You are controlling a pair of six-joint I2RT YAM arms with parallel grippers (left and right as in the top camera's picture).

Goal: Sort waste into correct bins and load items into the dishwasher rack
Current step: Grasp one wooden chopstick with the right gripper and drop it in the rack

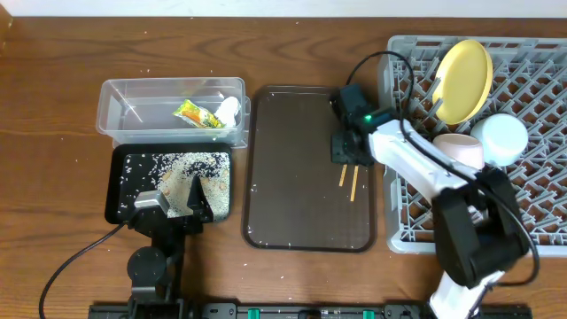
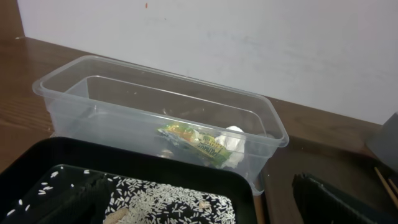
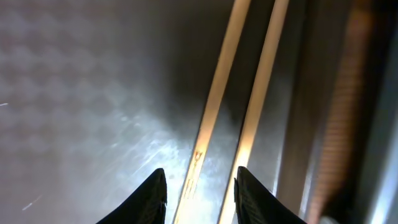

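Observation:
The clear tub (image 1: 120, 97) holds the green-and-orange wrapper (image 1: 197, 115) and the white scrap (image 1: 229, 107); both also show in the left wrist view, wrapper (image 2: 193, 140) and scrap (image 2: 234, 140). Rice grains (image 1: 190, 165) lie in the black tray (image 1: 117, 190). My left gripper (image 1: 168, 209) is open at that tray's near edge. Two chopsticks (image 1: 347, 180) lie on the brown tray. My right gripper (image 3: 200, 186) is closing, low over them, with one chopstick (image 3: 217, 93) between its fingers and the other (image 3: 261, 93) at the right finger. The rack (image 1: 540, 97) holds the yellow plate (image 1: 465, 80), light-blue bowl (image 1: 501, 137) and pinkish bowl (image 1: 456, 149). The cup is hidden.
The dark-brown serving tray (image 1: 301, 133) lies between the bins and the rack, with a few stray grains on it. My right arm reaches from the front right across the rack's left wall. A cable trails from the left arm's wrist toward the front left.

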